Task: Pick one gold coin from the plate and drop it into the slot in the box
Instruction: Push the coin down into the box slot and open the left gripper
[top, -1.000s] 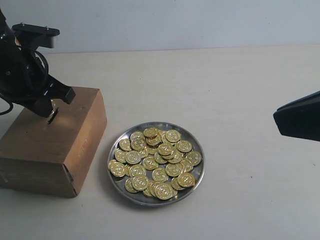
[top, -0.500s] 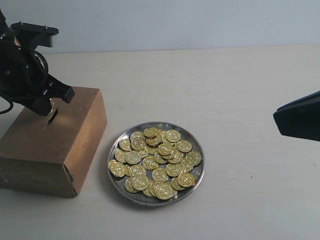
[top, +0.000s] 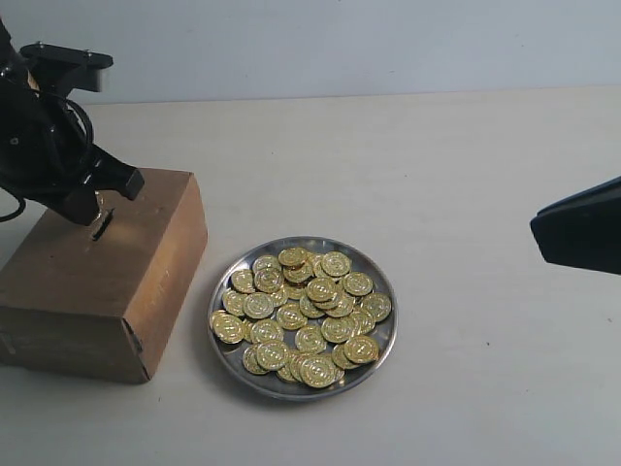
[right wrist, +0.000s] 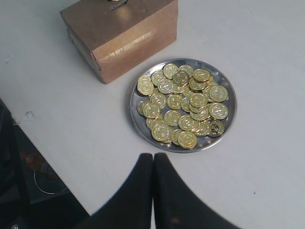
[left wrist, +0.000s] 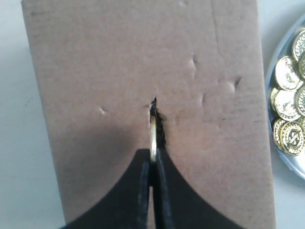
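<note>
The gold coin (left wrist: 153, 137) shows only as a thin bright edge in the left wrist view. It stands upright along the slot (left wrist: 155, 112), and how far it has entered cannot be told. Its near end is hidden between the fingertips of the left gripper (left wrist: 152, 160), which are drawn narrow and pinch it. In the exterior view the coin shows as a small bright glint at the slot. There the left gripper (top: 97, 216) hangs just over the top of the box (top: 107, 282) and leaves the slot in view, and its arm is cut off by the picture's edge. The right gripper (right wrist: 153, 167) has its two black fingers pressed together with nothing between them. It is well apart from the box, beyond the plate (top: 380, 282), and the exterior view catches only a dark wedge of it (top: 580, 236)

The slot is a short, dark, ragged slit in the middle of the box's top. The box is plain brown cardboard, its top pocked with small dents. A glossy strip of tape (right wrist: 125, 44) runs along one side. The plate is a round silver dish just beside the box, holding a heap of overlapping coins (top: 303, 313). Their faces carry raised designs too small to read
</note>
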Action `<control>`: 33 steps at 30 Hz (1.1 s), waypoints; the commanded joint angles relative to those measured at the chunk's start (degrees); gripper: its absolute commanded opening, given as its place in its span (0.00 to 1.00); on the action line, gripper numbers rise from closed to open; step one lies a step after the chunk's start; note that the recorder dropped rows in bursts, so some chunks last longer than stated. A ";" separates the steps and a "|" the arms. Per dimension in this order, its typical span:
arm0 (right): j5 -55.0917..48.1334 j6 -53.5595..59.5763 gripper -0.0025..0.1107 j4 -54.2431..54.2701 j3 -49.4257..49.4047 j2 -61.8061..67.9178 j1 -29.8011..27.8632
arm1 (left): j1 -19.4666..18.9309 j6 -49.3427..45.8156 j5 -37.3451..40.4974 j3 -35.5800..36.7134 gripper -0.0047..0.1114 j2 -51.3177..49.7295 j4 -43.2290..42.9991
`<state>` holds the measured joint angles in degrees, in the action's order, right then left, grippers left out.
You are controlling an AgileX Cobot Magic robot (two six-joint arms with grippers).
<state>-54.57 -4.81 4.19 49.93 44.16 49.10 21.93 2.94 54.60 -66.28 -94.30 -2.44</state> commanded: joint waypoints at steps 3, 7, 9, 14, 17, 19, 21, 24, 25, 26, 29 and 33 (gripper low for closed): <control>0.75 0.15 0.02 0.12 -0.40 -0.35 -0.23 | -0.18 -0.73 0.19 -0.49 0.04 -0.28 0.56; 0.75 0.15 0.02 0.12 -0.40 -0.35 -0.23 | -0.18 -2.53 0.19 -0.49 0.04 -0.38 2.44; 0.75 0.15 0.02 0.12 -0.40 -0.35 -0.23 | -0.18 -2.53 0.19 -0.49 0.04 -0.38 2.44; 0.34 0.15 0.02 0.14 -0.40 -0.35 -0.23 | -0.18 -2.43 0.13 -0.38 0.04 -0.77 1.97; 0.33 0.15 0.02 0.25 -0.40 -0.35 -0.23 | -0.18 -2.43 0.71 -0.38 0.04 -2.20 1.97; 0.33 0.15 0.02 0.25 -0.40 -0.35 -0.23 | -0.18 -2.43 0.84 -0.38 0.04 -2.88 1.97; 0.33 0.15 0.02 0.25 -0.40 -0.35 -0.23 | -0.18 -2.43 0.84 -0.38 0.04 -3.12 1.97; 0.33 0.15 0.02 0.25 -0.40 -0.35 -0.23 | -0.18 -2.43 0.84 -0.38 0.04 -2.87 1.59; 0.33 0.15 0.02 0.25 -0.40 -0.35 -0.23 | -0.18 -2.43 0.84 -0.38 0.04 -2.88 1.44; 0.33 0.15 0.02 0.25 -0.40 -0.35 -0.23 | -0.18 -2.43 0.84 -0.38 0.04 -2.88 1.44; 0.33 0.15 0.02 0.25 -0.40 -0.35 -0.23 | -0.18 -2.43 0.57 -0.38 0.04 -2.88 1.44; 0.33 0.15 0.02 0.25 -0.40 -0.35 -0.23 | -0.18 -2.43 0.57 -0.38 0.12 -2.88 1.44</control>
<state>-54.57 -4.81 4.42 49.93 44.16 49.10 21.93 0.64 55.25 -66.28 -97.39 -0.92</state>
